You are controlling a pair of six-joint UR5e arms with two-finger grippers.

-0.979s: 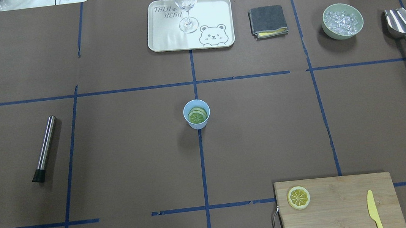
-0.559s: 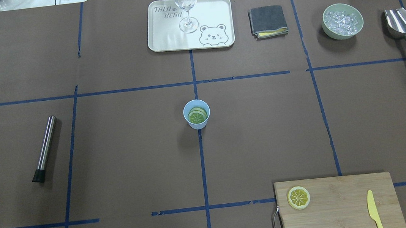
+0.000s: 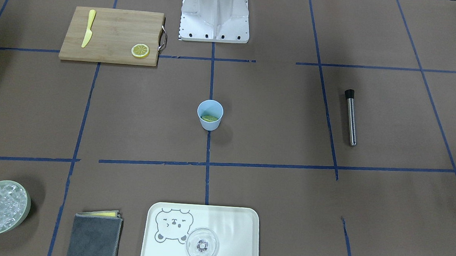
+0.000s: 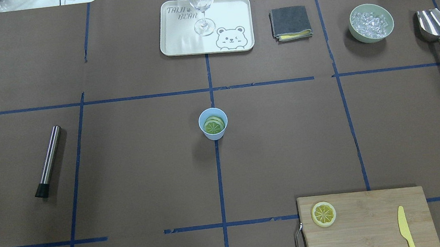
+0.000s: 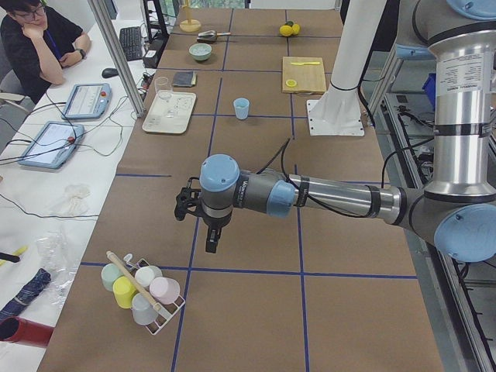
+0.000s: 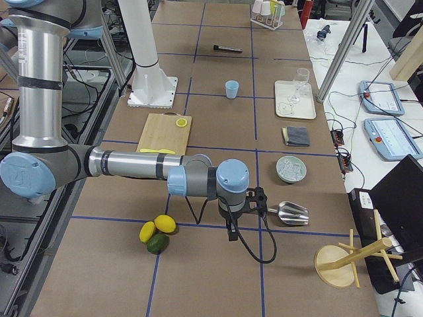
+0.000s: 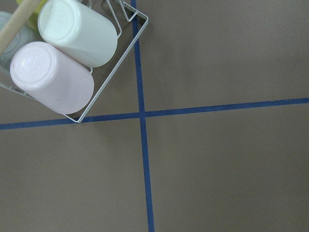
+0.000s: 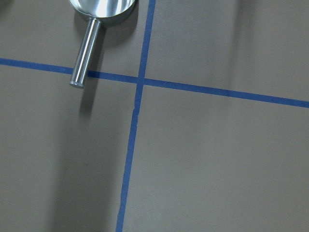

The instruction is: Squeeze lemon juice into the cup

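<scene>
The light blue cup (image 4: 213,124) stands at the table's centre, also in the front view (image 3: 209,115); greenish round slices lie inside it. The yellow lemon slice (image 4: 324,213) lies flat on the far left corner of the wooden cutting board (image 4: 372,222), also in the front view (image 3: 140,51). Neither gripper shows in the overhead or front view. My left gripper (image 5: 211,245) hangs over the table's far left end near a cup rack. My right gripper (image 6: 229,234) hangs over the far right end near the scoop. Both are open.
A yellow plastic knife (image 4: 405,227) lies on the board. A tray (image 4: 181,36) with a wine glass (image 4: 201,5), a folded cloth (image 4: 290,22), a green bowl of ice (image 4: 371,22) and a metal scoop (image 4: 437,30) line the far side. A metal muddler (image 4: 48,160) lies left.
</scene>
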